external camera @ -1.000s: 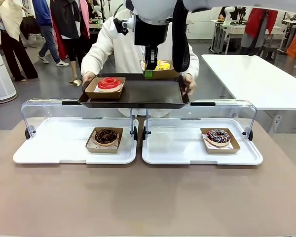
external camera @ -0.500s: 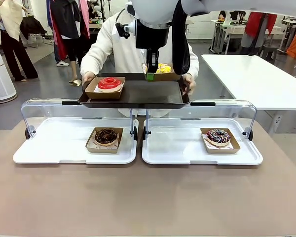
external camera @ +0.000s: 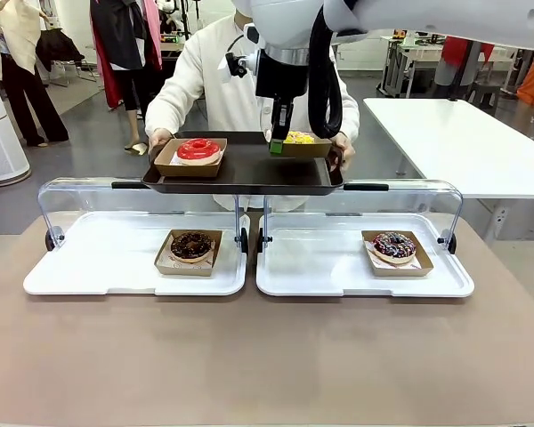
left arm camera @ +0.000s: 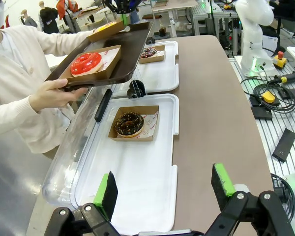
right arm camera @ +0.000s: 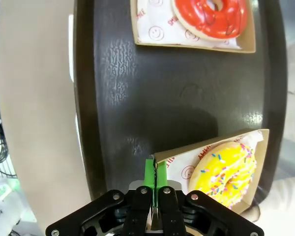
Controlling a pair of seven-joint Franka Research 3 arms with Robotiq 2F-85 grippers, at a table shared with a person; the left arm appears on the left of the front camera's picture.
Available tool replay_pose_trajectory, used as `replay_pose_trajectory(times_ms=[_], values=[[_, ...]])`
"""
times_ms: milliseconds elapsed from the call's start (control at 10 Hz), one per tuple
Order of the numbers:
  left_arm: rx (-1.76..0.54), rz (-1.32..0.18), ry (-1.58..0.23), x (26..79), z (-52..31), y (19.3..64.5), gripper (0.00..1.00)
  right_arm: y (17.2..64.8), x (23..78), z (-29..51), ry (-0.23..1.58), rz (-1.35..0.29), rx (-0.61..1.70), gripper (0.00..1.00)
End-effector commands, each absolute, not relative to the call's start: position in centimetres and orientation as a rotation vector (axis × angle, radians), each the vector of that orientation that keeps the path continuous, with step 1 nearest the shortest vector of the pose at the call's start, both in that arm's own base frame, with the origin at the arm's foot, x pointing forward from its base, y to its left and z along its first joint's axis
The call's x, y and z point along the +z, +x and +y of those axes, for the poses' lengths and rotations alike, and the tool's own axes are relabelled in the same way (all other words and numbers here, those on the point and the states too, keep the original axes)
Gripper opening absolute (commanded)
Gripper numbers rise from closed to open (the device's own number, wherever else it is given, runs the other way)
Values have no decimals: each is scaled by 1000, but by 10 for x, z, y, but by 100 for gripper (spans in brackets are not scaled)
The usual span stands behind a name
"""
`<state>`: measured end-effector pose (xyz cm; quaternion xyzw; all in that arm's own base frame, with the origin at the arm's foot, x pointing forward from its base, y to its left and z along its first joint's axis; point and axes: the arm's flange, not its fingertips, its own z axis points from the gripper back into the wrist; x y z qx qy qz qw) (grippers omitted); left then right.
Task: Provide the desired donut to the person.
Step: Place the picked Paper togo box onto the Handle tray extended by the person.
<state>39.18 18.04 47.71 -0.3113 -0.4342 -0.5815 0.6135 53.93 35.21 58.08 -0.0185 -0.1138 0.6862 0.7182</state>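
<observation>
Left fingers [left arm camera: 162,189] hang released to the left of the left white tray [left arm camera: 137,182]. On the person's [external camera: 218,76] dark tray [external camera: 240,171]: red donut [external camera: 198,150], then right fingers [external camera: 275,145] clenched on the yellow donut's box [right arm camera: 187,164]; smiley prints on its paper, writing unreadable.

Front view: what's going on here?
The right gripper is shut on the rim of a cardboard tray carrying a yellow sprinkled donut, setting it on the dark serving tray the person holds. A red-glazed donut already sits there. The left gripper hangs open to the left of the left display tray holding a chocolate donut.
</observation>
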Motion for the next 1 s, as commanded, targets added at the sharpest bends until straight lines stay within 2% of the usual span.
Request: replay_pose_trajectory(times_ms=[0, 600, 700, 800, 900], values=[[-1338, -1011, -703, 477, 180, 391, 100, 552, 582, 351, -3, -230, 1471, 1], [-1338, -1011, -703, 477, 180, 391, 100, 562, 559, 348, 22, -183, 1442, 1], [-1338, -1011, -703, 477, 180, 391, 100, 562, 560, 347, 29, -187, 1442, 36], [-1338, -1011, -703, 477, 180, 391, 100, 562, 560, 348, 29, -190, 1444, 61], [-1338, -1011, -703, 477, 180, 391, 100, 561, 560, 349, 29, -189, 1449, 96]])
